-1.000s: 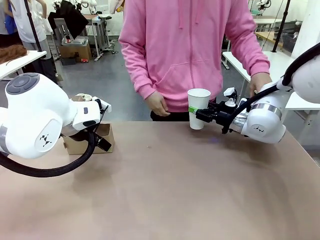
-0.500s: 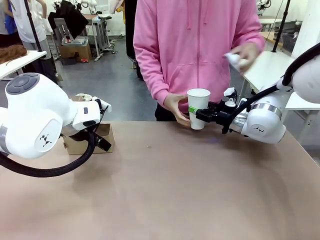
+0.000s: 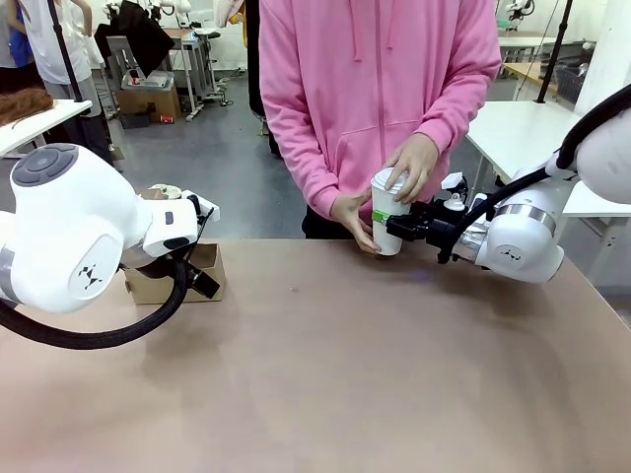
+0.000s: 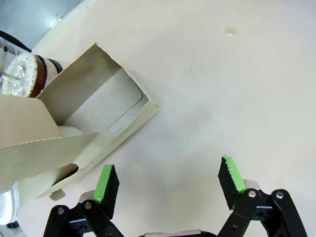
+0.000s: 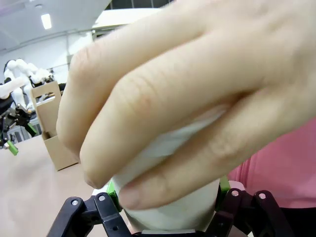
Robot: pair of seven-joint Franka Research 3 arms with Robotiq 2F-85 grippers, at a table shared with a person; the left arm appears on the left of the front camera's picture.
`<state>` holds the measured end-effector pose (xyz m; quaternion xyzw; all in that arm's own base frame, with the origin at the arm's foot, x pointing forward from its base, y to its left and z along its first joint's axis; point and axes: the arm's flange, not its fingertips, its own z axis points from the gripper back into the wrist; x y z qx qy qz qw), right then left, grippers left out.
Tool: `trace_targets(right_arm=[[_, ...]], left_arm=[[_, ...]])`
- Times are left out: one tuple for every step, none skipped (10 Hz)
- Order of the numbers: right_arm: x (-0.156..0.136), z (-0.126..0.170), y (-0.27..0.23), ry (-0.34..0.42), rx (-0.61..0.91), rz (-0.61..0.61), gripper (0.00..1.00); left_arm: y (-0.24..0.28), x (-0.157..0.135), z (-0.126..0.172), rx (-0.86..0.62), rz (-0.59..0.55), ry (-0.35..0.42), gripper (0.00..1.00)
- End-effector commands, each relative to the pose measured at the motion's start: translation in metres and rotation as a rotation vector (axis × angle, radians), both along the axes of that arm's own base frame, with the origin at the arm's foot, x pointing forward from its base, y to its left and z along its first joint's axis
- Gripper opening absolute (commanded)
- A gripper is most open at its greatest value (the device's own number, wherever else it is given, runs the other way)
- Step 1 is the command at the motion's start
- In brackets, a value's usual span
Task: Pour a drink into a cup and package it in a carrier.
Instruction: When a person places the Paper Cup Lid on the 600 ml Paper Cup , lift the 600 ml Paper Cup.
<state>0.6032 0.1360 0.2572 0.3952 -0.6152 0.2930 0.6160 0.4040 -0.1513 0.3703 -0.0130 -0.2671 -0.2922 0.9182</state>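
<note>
The white paper cup (image 3: 387, 225) stands upright at the far edge of the table, and my right gripper (image 3: 386, 223) is shut on its side. The person in pink presses one hand (image 3: 414, 166) down on the cup's top, where a white lid shows under the fingers, and steadies the cup with the other hand (image 3: 352, 215). In the right wrist view that hand (image 5: 187, 94) covers most of the cup (image 5: 170, 210). The brown cardboard carrier (image 3: 175, 280) sits at the left. My left gripper (image 4: 169, 185) hovers open beside the carrier (image 4: 94, 106), holding nothing.
Behind the carrier stands a round clear vessel with a brown band (image 4: 22, 76). A small stain (image 4: 228, 31) marks the tabletop (image 3: 325, 374). In the right wrist view the carrier (image 5: 52, 126) stands farther off on the table.
The person's raised hand came down with a lid onto the cup's top, and the other hand moved in beside the cup. Neither arm has moved.
</note>
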Motion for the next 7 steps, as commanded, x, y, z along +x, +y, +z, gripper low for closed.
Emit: trace_targets(right_arm=[[0.0009, 0.0028, 0.0035, 0.002, 0.003, -0.018, 0.80], [0.0009, 0.0028, 0.0035, 0.002, 0.003, -0.018, 0.80], [0.0009, 0.0028, 0.0035, 0.002, 0.003, -0.018, 0.80], [0.0009, 0.0028, 0.0035, 0.002, 0.003, -0.018, 0.80], [0.0009, 0.0028, 0.0035, 0.002, 0.003, -0.018, 0.80], [0.0009, 0.0028, 0.0035, 0.002, 0.003, -0.018, 0.80], [0.0009, 0.0028, 0.0035, 0.002, 0.003, -0.018, 0.80]], left_arm=[[0.0000, -0.0003, 0.0003, -0.001, -0.001, 0.000, 1.00], [0.0000, -0.0003, 0.0003, -0.001, -0.001, 0.000, 1.00], [0.0000, -0.0003, 0.0003, -0.001, -0.001, 0.000, 1.00], [0.0000, -0.0003, 0.0003, -0.001, -0.001, 0.000, 1.00], [0.0000, -0.0003, 0.0003, -0.001, -0.001, 0.000, 1.00], [0.0000, -0.0003, 0.0003, -0.001, -0.001, 0.000, 1.00], [0.0000, -0.0003, 0.0003, -0.001, -0.001, 0.000, 1.00]])
